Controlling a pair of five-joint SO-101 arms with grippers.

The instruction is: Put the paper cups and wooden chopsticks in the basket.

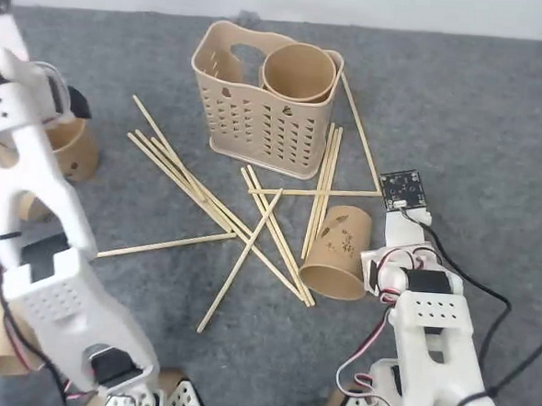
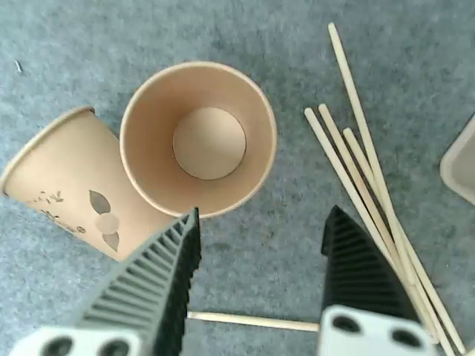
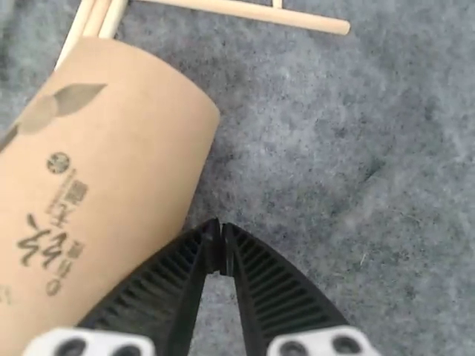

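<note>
A beige perforated plastic basket (image 1: 258,119) stands in the upper middle of the high view on a grey carpeted table top (image 1: 470,114). One brown paper cup (image 1: 299,71) sits upright inside its right end. Pale wooden chopsticks (image 1: 202,194) lie scattered and crossed on the carpet below the basket, in the middle of the frame, and a few of them rest against its right-hand corner. A leaf-printed paper cup (image 1: 339,251) lies on its side at the lower right of the scatter, beside several sticks, with its wider end toward the lower edge. The right gripper (image 3: 220,236) sits just beside this cup's wall, its black ribbed jaws pressed together with nothing between them. At the left edge of the high view an upright paper cup (image 1: 74,150) stands beneath the left arm, touching a tipped-over paper cup (image 2: 63,185). The left gripper (image 2: 265,215) hangs above the carpet near the upright cup's rim, jaws spread wide and holding nothing.
</note>
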